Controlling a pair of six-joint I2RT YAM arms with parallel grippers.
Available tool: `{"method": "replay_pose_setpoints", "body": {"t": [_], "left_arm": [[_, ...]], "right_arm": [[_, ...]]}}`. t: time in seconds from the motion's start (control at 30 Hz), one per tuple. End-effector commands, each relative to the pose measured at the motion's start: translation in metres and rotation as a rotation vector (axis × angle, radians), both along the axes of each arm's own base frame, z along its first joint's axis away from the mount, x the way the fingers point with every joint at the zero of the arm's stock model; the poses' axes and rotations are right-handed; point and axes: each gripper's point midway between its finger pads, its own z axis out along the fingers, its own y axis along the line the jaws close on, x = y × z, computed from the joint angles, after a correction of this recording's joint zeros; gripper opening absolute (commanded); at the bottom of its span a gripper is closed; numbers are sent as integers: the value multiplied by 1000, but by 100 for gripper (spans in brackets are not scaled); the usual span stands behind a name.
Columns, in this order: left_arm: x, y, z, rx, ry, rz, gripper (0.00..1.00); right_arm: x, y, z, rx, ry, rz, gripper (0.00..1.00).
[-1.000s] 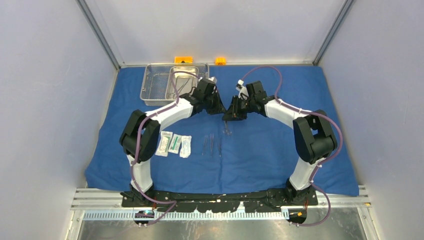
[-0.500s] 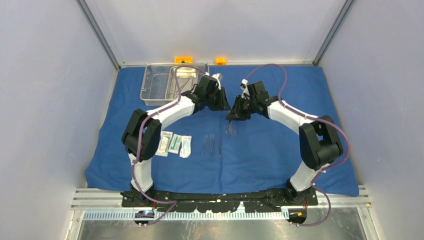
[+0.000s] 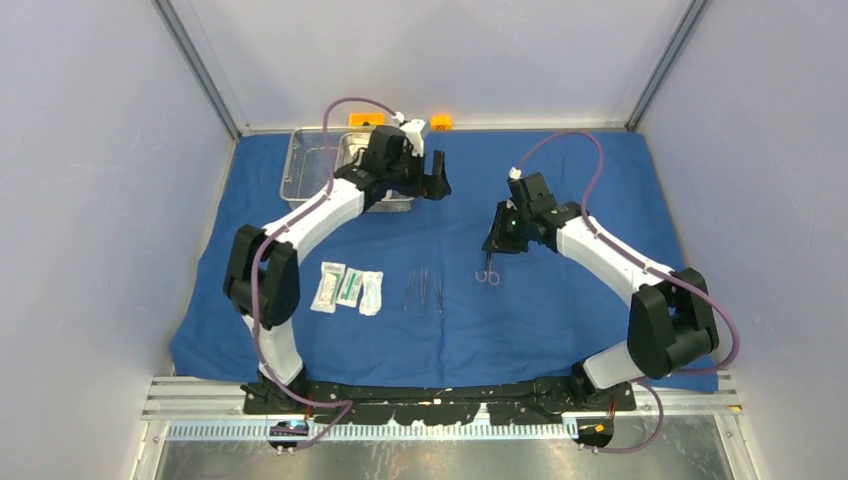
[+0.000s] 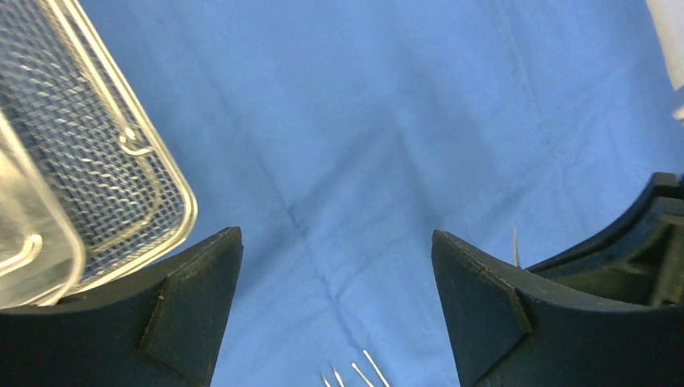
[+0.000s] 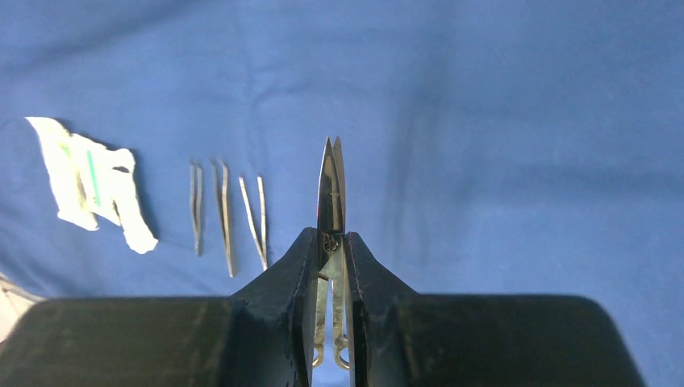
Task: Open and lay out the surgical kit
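Observation:
The blue cloth wrap (image 3: 560,320) lies spread flat over the table. At the back left stands the steel mesh basket (image 3: 305,165) with the solid steel tray (image 3: 352,150) in it. My left gripper (image 3: 437,185) hovers open and empty just right of the basket (image 4: 97,177), over bare cloth (image 4: 363,121). My right gripper (image 3: 497,243) is shut on thin steel scissors (image 5: 331,193), blades pointing out past the fingertips, ring handles (image 3: 487,275) hanging low. Three forceps (image 3: 424,288) lie side by side mid-cloth, with three white-green packets (image 3: 346,288) to their left.
Two small orange blocks (image 3: 366,119) sit beyond the cloth's far edge by the back wall. Grey walls close in both sides. The forceps (image 5: 224,218) and three packets (image 5: 89,181) show left of the held scissors in the right wrist view.
My left gripper opened, let go of the scissors and drew back toward the basket. My right gripper carried the scissors to the right and nearer, away from the left arm.

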Motion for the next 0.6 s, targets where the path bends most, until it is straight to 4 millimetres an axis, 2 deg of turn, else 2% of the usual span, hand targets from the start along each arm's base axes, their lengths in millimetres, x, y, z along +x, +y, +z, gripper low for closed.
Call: {"method": "replay_pose_setpoints", "body": {"t": [0.0, 0.13, 0.23, 0.4, 0.57], "left_arm": [[3, 20, 58, 46, -223, -28, 90], [-1, 38, 55, 88, -284, -21, 91], [-3, 48, 59, 114, -312, -19, 92], [-1, 56, 69, 113, -321, 5, 92], [2, 53, 72, 87, -306, 19, 91]], "right_arm": [[-17, -21, -1, -81, 31, -63, 0], [-39, -38, -18, -159, 99, -51, 0], [-50, -45, -23, -185, 129, -51, 0], [-48, -46, -30, -187, 136, -75, 0], [-45, -49, -45, -202, 144, -84, 0]]}}
